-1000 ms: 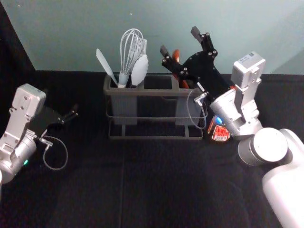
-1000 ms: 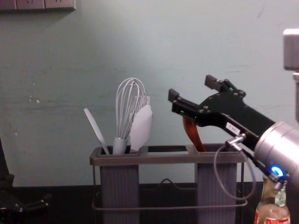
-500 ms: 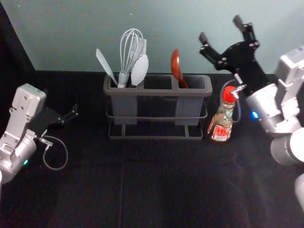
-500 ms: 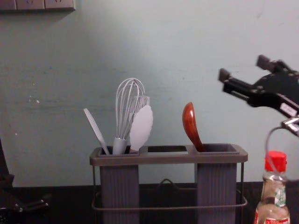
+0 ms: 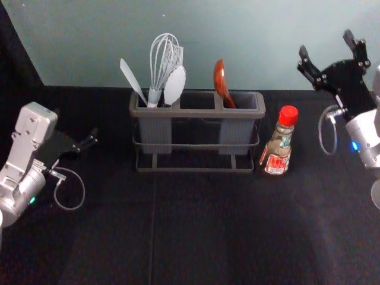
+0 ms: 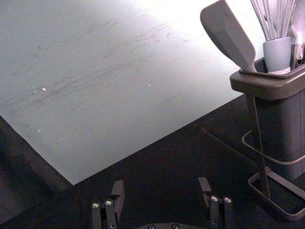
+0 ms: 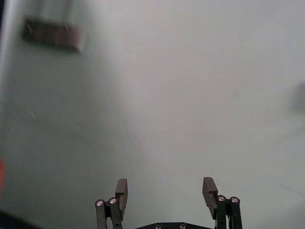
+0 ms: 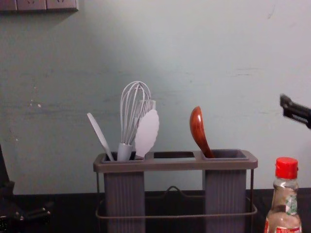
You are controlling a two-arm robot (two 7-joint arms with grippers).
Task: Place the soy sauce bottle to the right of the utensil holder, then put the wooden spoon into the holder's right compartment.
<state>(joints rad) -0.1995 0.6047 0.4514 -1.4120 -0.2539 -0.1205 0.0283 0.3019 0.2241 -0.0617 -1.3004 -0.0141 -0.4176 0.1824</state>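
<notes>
My right gripper [image 5: 326, 44] is up at the right, beyond the bottle, open and holding nothing; the right wrist view shows the same gripper [image 7: 165, 193] with its fingers wide apart. The wooden spoon [image 5: 220, 80] leans, bowl up, in the right compartment of the utensil holder [image 5: 196, 111]. Just right of the holder, the red-capped soy sauce bottle [image 5: 278, 145] stands upright. Parked at the left is my left gripper [image 5: 89, 142]; in the left wrist view this gripper [image 6: 162, 188] is open and empty.
White utensils and a whisk [image 8: 132, 116] fill the holder's left compartment. Behind the black-covered table [image 5: 196, 231] rises a pale green wall [image 8: 194, 58], with a socket panel [image 8: 39, 5] at its upper left.
My right gripper has moved away to the right from above the holder and past the bottle, uncovering the spoon and the bottle. The left arm has stayed still.
</notes>
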